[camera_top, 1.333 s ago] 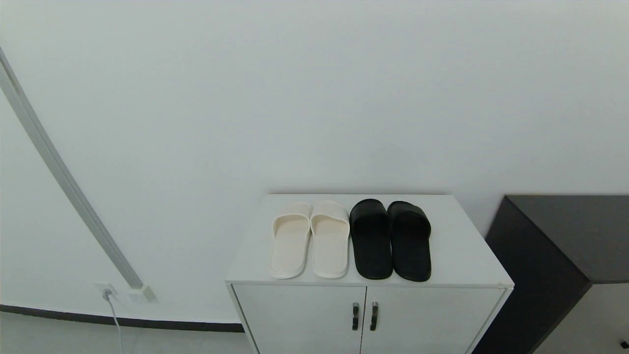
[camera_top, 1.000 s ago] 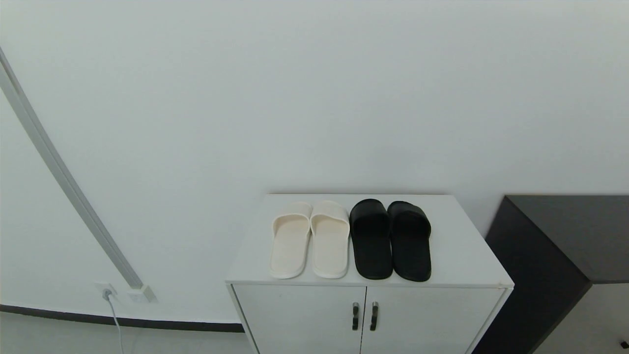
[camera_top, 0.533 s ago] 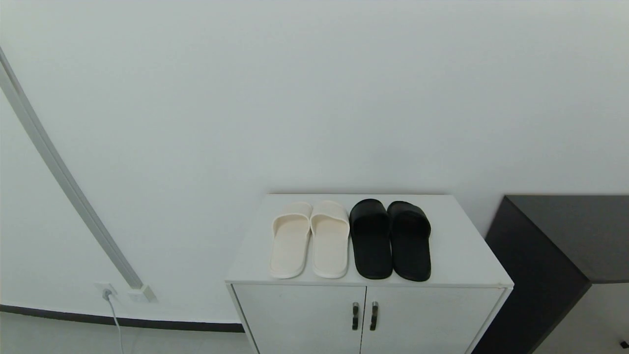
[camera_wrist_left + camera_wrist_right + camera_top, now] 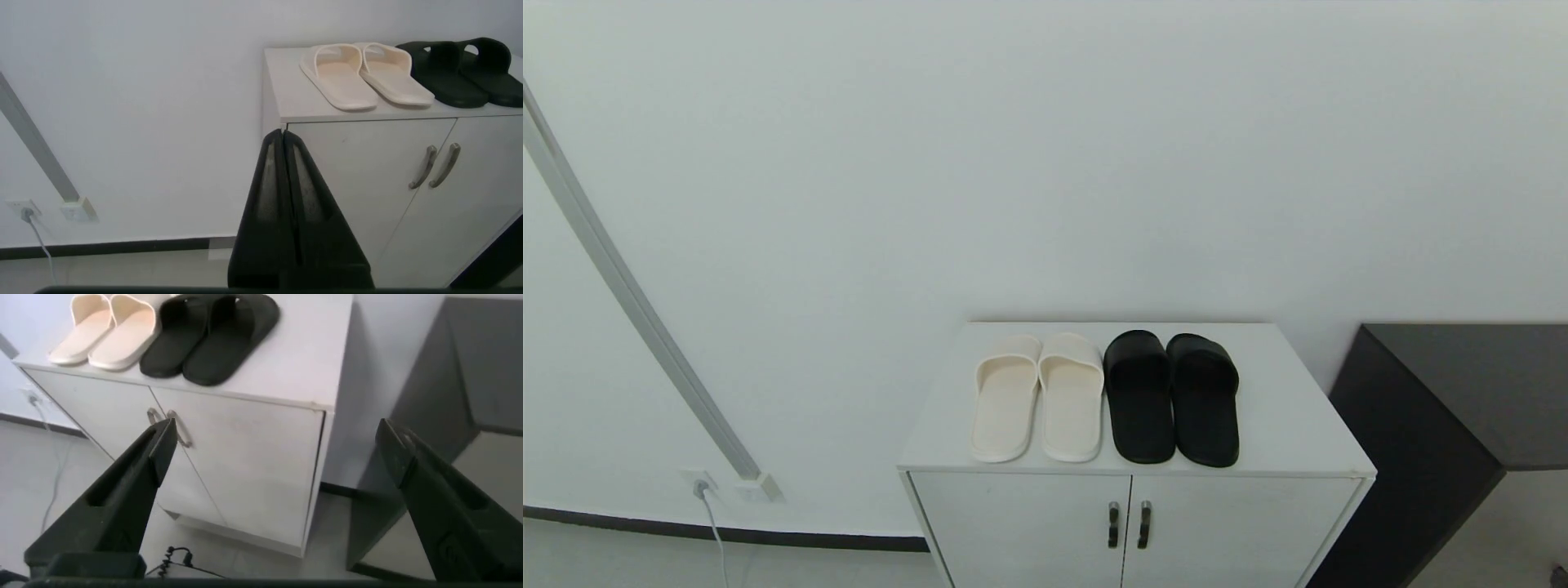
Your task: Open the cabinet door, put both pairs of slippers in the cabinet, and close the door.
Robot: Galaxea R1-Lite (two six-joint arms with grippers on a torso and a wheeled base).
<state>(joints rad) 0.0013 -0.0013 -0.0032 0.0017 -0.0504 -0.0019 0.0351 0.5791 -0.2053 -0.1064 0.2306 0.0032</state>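
Head view shows two cream slippers [image 4: 1066,404], two black slippers [image 4: 1141,400].

Left hand [image 4: 283,135], dark, tips pressed together, before white cabinet [image 4: 288,91], doors [image 4: 372,188] closed, two metal handles [image 4: 435,166] side by side, cream slippers [image 4: 364,73] and black slippers [image 4: 470,72] paired on top, wall socket [image 4: 24,210] with cable, slanted wall conduit [image 4: 37,143].

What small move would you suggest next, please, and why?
Probably bring the open right gripper toward the right door's handle: both cabinet doors are shut, and the white slippers and black slippers lie on top.
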